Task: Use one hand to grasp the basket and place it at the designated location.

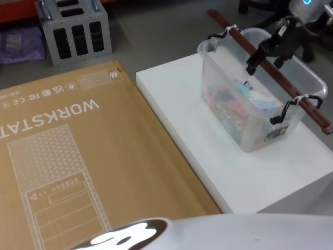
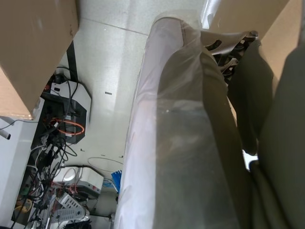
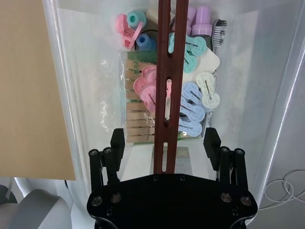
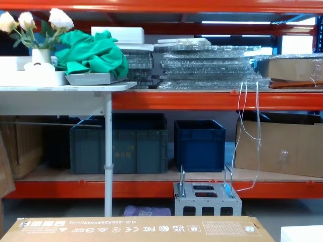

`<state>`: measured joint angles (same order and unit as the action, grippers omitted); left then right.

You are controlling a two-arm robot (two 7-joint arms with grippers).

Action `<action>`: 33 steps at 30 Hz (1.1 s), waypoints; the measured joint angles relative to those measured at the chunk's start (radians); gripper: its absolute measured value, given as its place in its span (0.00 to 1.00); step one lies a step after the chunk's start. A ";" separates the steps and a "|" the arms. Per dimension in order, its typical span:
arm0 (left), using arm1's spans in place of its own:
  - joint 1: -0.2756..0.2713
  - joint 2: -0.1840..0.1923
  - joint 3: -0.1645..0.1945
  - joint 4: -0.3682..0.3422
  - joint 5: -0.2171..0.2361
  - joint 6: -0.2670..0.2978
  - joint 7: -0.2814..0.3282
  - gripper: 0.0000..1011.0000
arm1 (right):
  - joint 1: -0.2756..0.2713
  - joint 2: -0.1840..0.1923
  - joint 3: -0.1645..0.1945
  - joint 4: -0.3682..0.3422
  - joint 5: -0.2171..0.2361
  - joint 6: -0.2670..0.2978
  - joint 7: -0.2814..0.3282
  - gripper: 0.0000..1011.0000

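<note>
Your right hand (image 1: 264, 63) hangs just above the basket (image 1: 229, 125), jaws wide and empty, straddling the brown bar (image 1: 309, 109) that spans the basket's rim. The basket sits on the white stand (image 1: 177, 99). By my reading you're at the grasp: lower onto the bar, close squarely, then lift level.

Your worktop is a white stand (image 1: 208, 161). The basket (image 1: 244, 127) sits upright on it, turned at an angle, toward the far right corner. Just beside the stand's left edge you see a flat cardboard box (image 1: 78, 156). On the floor (image 1: 156, 36) beyond the box stand a grey metal block (image 1: 75, 31) and a purple bag (image 1: 21, 44).
</note>
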<state>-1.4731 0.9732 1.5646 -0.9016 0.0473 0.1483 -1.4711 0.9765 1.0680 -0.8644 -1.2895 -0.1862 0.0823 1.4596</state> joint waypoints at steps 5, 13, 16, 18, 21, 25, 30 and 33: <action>0.000 0.000 0.000 0.000 0.000 0.000 0.000 0.00 | 0.002 -0.007 -0.010 0.014 0.001 0.001 0.000 0.99; 0.000 0.000 0.000 0.000 0.000 0.000 0.000 0.00 | 0.005 -0.010 -0.024 0.017 0.002 0.003 -0.001 0.99; 0.000 0.000 0.000 0.000 0.000 0.000 0.000 0.00 | 0.007 -0.013 -0.031 0.019 0.001 0.007 -0.001 0.99; 0.000 0.000 0.000 0.000 0.000 0.000 0.000 0.00 | 0.011 -0.017 -0.038 0.025 -0.005 0.011 0.003 0.99; 0.000 0.000 0.000 0.000 0.000 0.000 0.000 0.00 | 0.011 -0.018 -0.041 0.028 -0.004 0.010 0.002 0.93; 0.000 0.000 0.000 0.000 0.000 0.000 0.000 0.00 | 0.009 -0.015 -0.041 0.029 0.000 0.008 -0.004 0.82; 0.000 0.000 0.000 0.000 0.000 0.000 0.000 0.00 | 0.005 -0.010 -0.041 0.020 0.004 0.007 -0.011 0.69; 0.000 0.000 0.000 0.000 0.000 0.000 0.000 0.00 | 0.004 -0.010 -0.041 0.018 0.007 0.004 -0.014 0.59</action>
<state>-1.4731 0.9732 1.5646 -0.9015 0.0474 0.1484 -1.4711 0.9807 1.0584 -0.9055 -1.2711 -0.1788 0.0864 1.4459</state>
